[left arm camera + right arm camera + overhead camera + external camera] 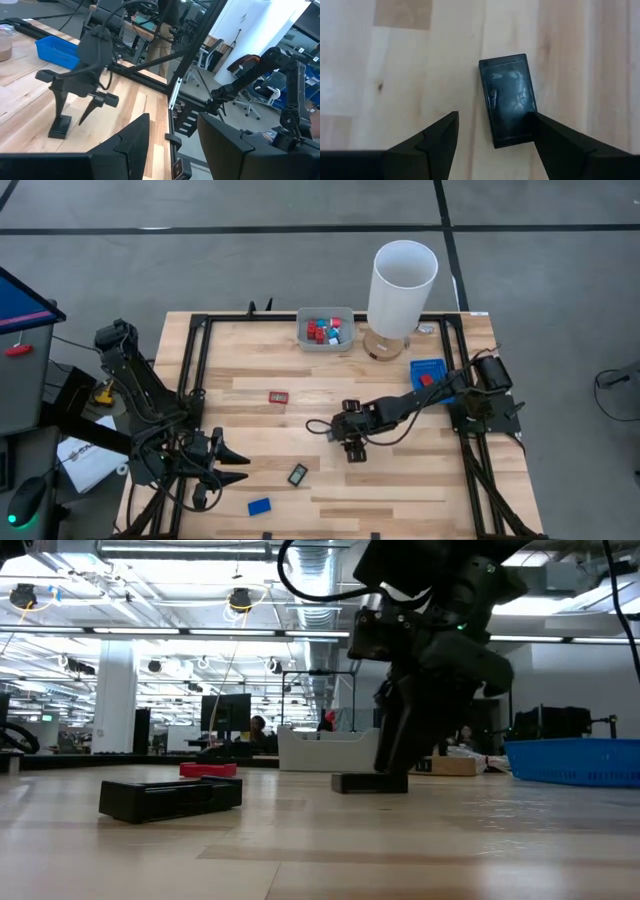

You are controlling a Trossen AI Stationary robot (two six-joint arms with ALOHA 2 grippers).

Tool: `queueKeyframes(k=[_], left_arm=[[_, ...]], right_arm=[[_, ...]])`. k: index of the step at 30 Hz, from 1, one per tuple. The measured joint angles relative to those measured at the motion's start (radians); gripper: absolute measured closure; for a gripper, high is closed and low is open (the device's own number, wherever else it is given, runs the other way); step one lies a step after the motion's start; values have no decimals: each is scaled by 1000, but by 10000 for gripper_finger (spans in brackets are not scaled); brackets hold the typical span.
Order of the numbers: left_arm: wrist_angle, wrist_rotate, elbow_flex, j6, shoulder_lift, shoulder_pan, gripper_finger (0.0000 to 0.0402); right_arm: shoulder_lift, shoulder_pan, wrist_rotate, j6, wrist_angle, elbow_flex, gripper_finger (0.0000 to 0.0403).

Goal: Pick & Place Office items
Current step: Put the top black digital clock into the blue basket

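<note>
Mid-table, our right gripper (352,452) hangs at a slight tilt over a flat black block (509,100), fingers parted w/ nothing held; the block lies just beside one finger, not centred btwn them, so we judge realignment's needed. Only the right wrist view shows that offset. Left gripper (236,465) waits at the near-left, fingers partly open, empty.

In the high view we can barely see the black block: the right arm's wrist (352,423) covers most of it. In the right wrist view, one finger (555,140) overlaps the black block (508,97) at a lower corner. The pieces in the grey tray (325,331) are too small to identify individually.
</note>
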Motion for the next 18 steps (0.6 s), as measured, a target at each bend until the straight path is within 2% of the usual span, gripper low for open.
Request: queueKeyframes(k=[6, 13, 18], left_arm=[[14, -4, 0, 0, 0, 0, 238], [14, -3, 0, 0, 0, 0, 238], [14, -3, 0, 0, 0, 0, 238]], right_arm=[[0, 37, -6, 29, 0, -1, 163], [0, 143, -14, 118, 4, 0, 163], [3, 214, 30, 194, 25, 6, 163]])
